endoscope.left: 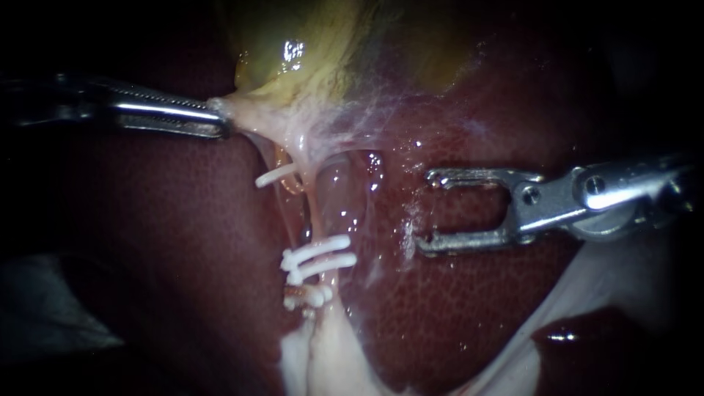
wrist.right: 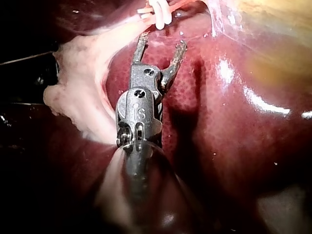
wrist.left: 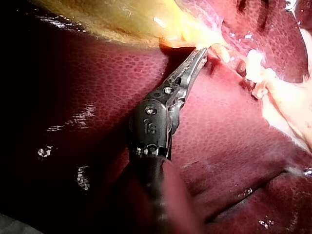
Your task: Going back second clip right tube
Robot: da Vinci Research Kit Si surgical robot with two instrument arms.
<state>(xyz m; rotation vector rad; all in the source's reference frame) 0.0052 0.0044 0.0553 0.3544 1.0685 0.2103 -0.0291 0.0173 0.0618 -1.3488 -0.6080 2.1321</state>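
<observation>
**White clips seated on the right tube, empty jaws standing off**

White clips (endoscope.left: pixel 320 257), two lying close together, cross the right tube (endoscope.left: pixel 315 214) just below the middle of the endoscope frame. More white clip material (endoscope.left: pixel 308 296) shows a little under them. A single clip (endoscope.left: pixel 275 176) sits higher up on the left tube (endoscope.left: pixel 286 207).

The right instrument (endoscope.left: pixel 427 211) comes in from the right edge. Its jaws are spread wide with nothing between them, and they stand over bare liver (endoscope.left: pixel 455 315), to the right of the tube and not touching it. In the right wrist view the right instrument (wrist.right: pixel 161 45) shows the same wide empty gap, with the clips just ahead of the tips.

At upper left, the left instrument (endoscope.left: pixel 218 116) has its jaws closed on the pale tissue at the neck of the gallbladder (endoscope.left: pixel 308 44). It draws the webbing and both tubes taut. The left wrist view shows the left instrument (wrist.left: pixel 197 56) with its jaws pinched on that same yellow-white edge.

The tube looks thin, soft and wet, so it is likely slippery and easily torn or kinked. The clips are small and would probably shift if knocked. If the tube had to be held, the bare stretch above the clip pair looks safest, taken squarely and lightly. For backing away, my judgement is that the open tips should stay clear of the webbing beside the tube, while the left hold keeps it stretched.
</observation>
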